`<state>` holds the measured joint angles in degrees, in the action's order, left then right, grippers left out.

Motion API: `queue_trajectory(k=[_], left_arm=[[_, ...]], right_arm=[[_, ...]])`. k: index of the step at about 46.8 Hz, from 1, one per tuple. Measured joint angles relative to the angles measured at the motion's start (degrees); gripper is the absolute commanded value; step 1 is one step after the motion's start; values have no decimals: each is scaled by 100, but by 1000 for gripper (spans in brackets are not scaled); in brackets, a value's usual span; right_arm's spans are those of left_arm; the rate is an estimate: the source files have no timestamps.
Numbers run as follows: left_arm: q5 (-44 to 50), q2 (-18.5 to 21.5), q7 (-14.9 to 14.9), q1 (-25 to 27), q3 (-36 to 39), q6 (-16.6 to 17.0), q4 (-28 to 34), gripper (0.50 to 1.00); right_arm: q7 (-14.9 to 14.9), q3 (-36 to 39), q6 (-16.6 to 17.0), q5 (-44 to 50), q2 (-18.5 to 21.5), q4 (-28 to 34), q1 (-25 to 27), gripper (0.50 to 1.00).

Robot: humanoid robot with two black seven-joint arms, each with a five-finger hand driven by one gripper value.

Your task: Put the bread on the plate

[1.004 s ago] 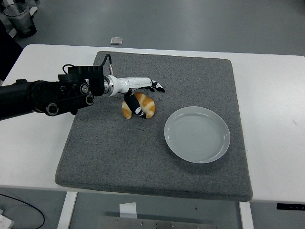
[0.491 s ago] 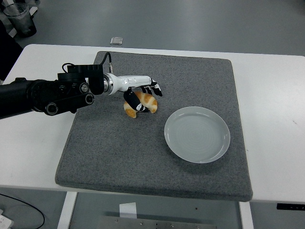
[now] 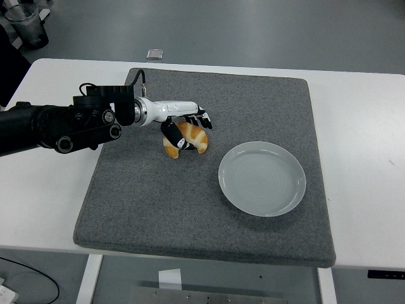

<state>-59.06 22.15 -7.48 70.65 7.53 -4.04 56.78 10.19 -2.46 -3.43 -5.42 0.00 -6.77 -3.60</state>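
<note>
Golden-brown striped bread roll (image 3: 187,139) sits in the closing grip of the left white-and-black five-fingered hand (image 3: 184,123), fingers curled over it, thumb on its near side, on the grey felt mat (image 3: 190,209). Round pale grey-green plate (image 3: 262,178) lies near, to the right, apart from the bread. White table (image 3: 361,126) under the mat.

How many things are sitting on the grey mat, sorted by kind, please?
Bread: 1, with the left hand closing around it
Plate: 1, with nothing on it
Total on the mat: 2
</note>
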Motion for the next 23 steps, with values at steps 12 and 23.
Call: queue_trajectory(k=[12,23], left_arm=[[-307,-7,0,15,3,17,15,500],[-325,-10,10,76,-1,34,9,500]], right_arm=[[0,0,0,-2,0,0,0,932],[0,0,0,-2,0,0,0,932]])
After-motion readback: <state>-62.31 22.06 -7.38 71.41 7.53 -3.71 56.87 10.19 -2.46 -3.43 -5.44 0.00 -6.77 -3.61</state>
